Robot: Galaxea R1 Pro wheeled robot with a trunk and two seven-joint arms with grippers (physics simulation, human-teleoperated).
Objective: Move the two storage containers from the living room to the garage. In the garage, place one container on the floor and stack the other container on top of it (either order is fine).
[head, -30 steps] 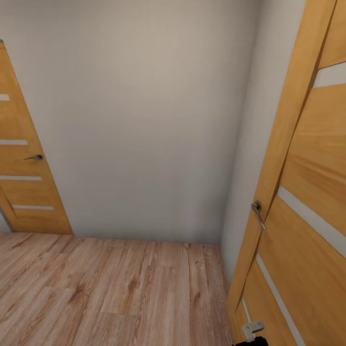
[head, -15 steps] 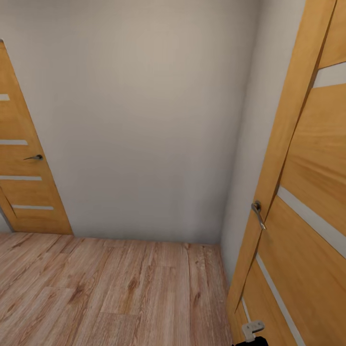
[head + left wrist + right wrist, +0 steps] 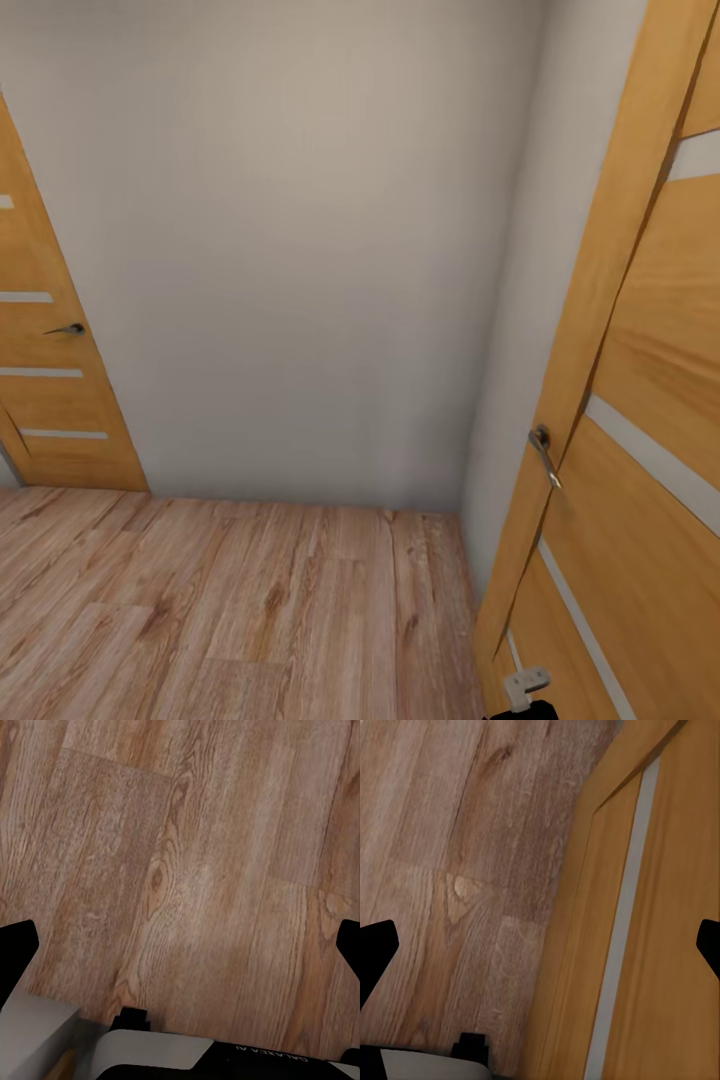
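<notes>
A plain wall (image 3: 300, 250) is facing the robot at twelve o'clock. A wood-plank floor (image 3: 230, 610) is running beneath it. One closed door (image 3: 640, 450) is standing at three o'clock, with its handle (image 3: 543, 452) at mid height; a second door (image 3: 50, 370) is standing at nine o'clock. The left pincer (image 3: 180, 952) is hanging spread over bare planks, holding nothing. The right pincer (image 3: 540, 945) is likewise spread and empty, just beside the closed door's lower panel. No container is appearing in these frames, so its direction, long axis and nearer arm cannot be judged. The robot is judged in transit.
</notes>
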